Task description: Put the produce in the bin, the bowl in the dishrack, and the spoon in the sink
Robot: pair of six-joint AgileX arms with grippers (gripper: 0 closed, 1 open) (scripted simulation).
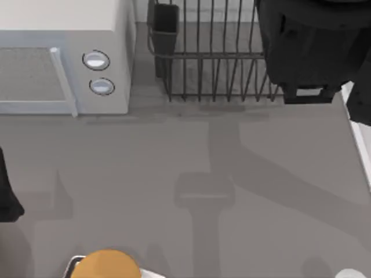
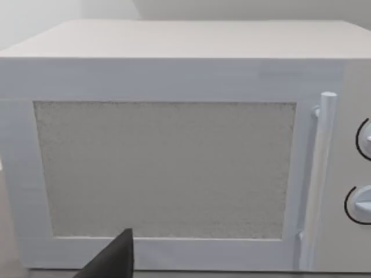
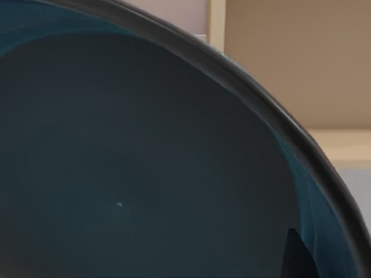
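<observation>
From above, the grey tabletop [image 1: 174, 174] carries a white microwave [image 1: 64, 55] at rear left and the wire dishrack [image 1: 214, 63] beside it. The right arm [image 1: 313, 46] hangs over the rack's right end. Its wrist camera sits against the bowl [image 3: 127, 174] (dark teal inside, dark rim); whether that hand is clamped I cannot tell. The left arm [image 1: 7, 191] is parked at the left edge, facing the microwave door.

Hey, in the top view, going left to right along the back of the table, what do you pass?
Microwave with its handle and two knobs → black utensil cup at the dishrack's corner → dishrack bars → right arm, dark, over the rack's right end.
</observation>
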